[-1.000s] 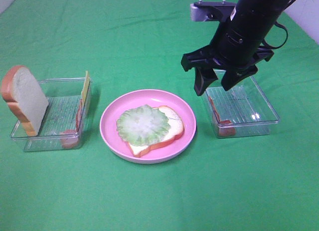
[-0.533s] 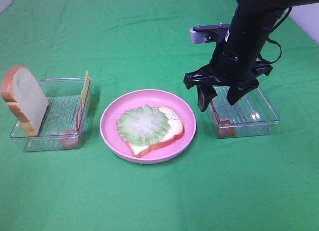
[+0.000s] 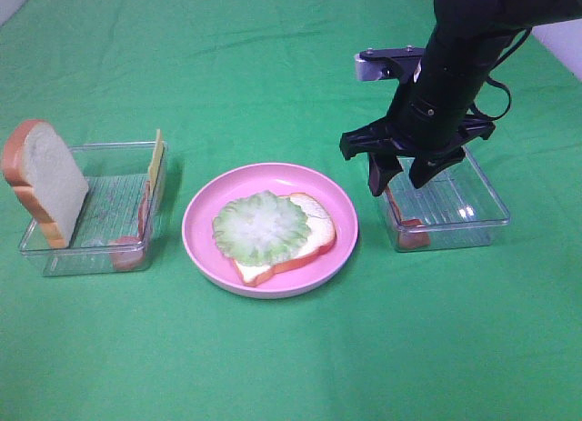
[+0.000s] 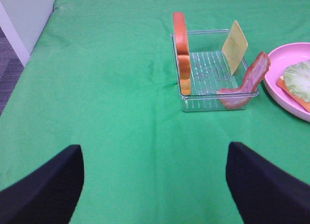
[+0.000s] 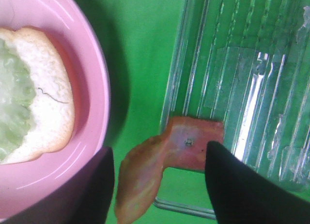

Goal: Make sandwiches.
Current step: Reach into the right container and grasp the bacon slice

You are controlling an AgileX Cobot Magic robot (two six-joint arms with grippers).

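Risk: meat strip (image 5: 167, 154) leans against the right tray (image 3: 482, 212) wall, partly over its rim. Closing jaws could catch the wall or pinch only an edge, and the strip slips. Right gripper (image 3: 400, 185) spread, empty, straddling the strip from above. Bread (image 3: 309, 230) with lettuce (image 3: 262, 225) on plate (image 3: 205, 221).

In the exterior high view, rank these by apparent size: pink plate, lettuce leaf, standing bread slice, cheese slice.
1. pink plate
2. lettuce leaf and standing bread slice: about alike, not ranked
3. cheese slice, seen edge-on
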